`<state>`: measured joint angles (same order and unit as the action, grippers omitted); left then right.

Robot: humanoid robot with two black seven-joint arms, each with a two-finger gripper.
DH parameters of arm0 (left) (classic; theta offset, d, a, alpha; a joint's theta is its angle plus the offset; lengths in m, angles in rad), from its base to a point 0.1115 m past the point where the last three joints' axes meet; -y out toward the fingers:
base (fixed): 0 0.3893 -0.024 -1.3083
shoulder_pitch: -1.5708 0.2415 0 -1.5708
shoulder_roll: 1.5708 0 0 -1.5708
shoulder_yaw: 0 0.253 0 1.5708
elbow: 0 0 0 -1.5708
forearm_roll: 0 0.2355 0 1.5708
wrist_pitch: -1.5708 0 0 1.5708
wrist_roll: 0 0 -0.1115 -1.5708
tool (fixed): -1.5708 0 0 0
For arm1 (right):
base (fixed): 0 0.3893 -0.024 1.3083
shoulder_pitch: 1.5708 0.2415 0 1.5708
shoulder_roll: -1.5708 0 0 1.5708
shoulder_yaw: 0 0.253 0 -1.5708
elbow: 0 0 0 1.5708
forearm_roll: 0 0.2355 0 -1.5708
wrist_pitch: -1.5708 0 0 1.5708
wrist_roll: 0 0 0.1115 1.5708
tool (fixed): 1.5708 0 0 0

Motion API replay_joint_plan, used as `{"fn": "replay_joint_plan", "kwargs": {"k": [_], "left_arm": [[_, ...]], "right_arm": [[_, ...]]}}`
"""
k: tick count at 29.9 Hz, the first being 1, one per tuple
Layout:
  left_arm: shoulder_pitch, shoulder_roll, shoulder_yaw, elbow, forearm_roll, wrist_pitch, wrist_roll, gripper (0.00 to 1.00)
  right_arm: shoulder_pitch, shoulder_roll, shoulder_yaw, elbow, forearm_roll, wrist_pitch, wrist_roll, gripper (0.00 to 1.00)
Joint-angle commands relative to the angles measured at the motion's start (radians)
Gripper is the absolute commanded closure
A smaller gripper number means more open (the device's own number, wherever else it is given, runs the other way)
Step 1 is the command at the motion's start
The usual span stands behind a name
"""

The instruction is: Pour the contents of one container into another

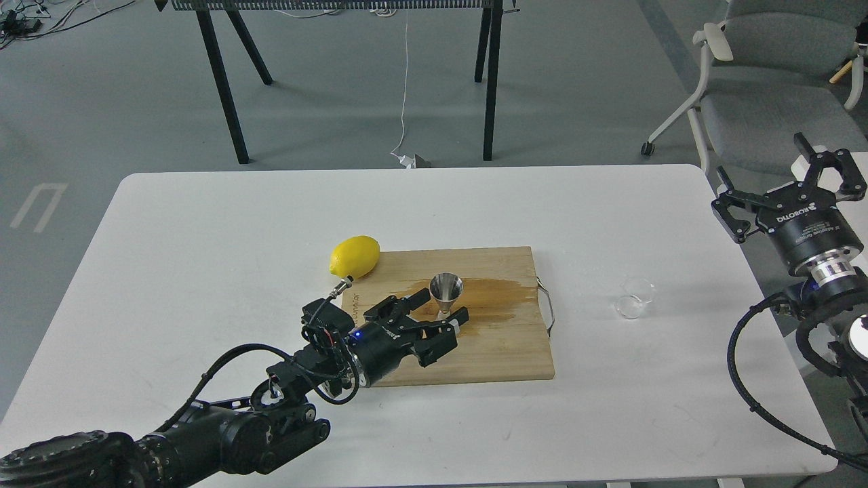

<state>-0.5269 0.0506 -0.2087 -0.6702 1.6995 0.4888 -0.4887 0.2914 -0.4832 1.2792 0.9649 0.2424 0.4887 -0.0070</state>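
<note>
While our left gripper [441,310] sits low over the wooden cutting board [502,339], its fingers stand on either side of the steel jigger's [447,289] lower cone, spread a little wider than it; contact we cannot tell. Jigger stands upright on the board, near its middle, next to a brown wet stain [498,295]. Lemon [354,256] lies at the board's back left corner, partly on it. Clear glass cup [635,297] rests on the white table [203,271], right of the board and well apart from the jigger; whether it is upright or tipped we cannot tell. Our right gripper [790,186] hangs raised off the table's right edge, fingers spread wide, holding nothing.
</note>
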Motion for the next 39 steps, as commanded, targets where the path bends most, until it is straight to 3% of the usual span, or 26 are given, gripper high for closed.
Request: {"fn": "replay_joint_plan", "kwargs": {"k": [1,27,39], "left_arm": [[0.001,0.017,0.0,0.003,-0.001,0.0,0.0,0.06],[0.057,0.127,-0.008,-0.012,-0.006,0.0,0.0,0.06],[0.097,0.403,-0.038,-0.345,-0.138,0.0,0.0,0.06]], "right_arm": [[0.0,0.0,0.0,0.0,0.0,0.0,0.001,0.0],[-0.006,0.0,0.003,0.0,0.002,0.0,-0.001,0.0],[-0.017,0.0,0.006,0.002,0.002,0.0,0.001,0.0]]}}
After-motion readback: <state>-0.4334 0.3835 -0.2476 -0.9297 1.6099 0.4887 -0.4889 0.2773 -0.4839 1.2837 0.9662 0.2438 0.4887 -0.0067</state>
